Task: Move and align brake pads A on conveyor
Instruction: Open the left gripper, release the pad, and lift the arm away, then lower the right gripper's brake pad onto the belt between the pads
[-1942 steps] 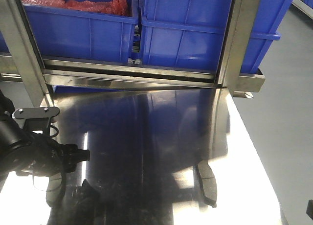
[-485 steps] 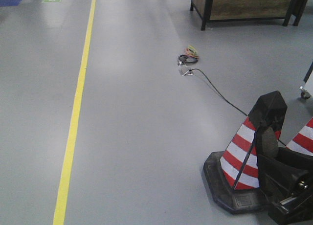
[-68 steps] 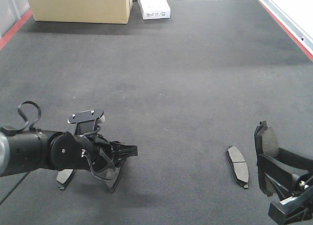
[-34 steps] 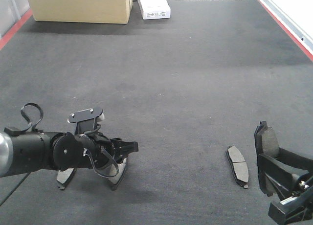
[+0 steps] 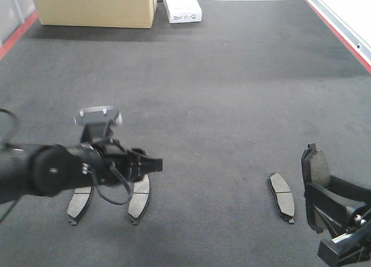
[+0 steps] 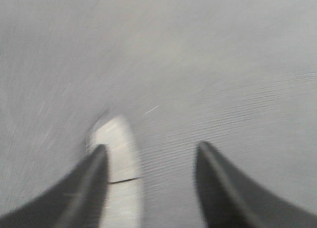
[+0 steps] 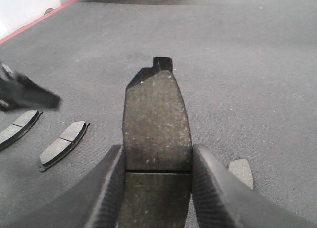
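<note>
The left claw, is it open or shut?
Open. The left claw shows bare conveyor between its two spread fingers, and the brake pad lies flat below, not held.

My left wrist view is smeared with motion blur; the conveyor (image 6: pixel 208 64) weave reads only as streaks, and the one pad (image 6: pixel 119 153) between my left fingers (image 6: pixel 84 188) runs off the bottom edge. In the front view my left arm (image 5: pixel 52 171) is blurred and covers the top ends of the two pads (image 5: pixel 139 198) near the belt's left edge. My right gripper (image 5: pixel 324 188) is cropped at the lower right corner. In my right wrist view a finger hides part of the loose pad (image 7: pixel 241 171) behind it.
</note>
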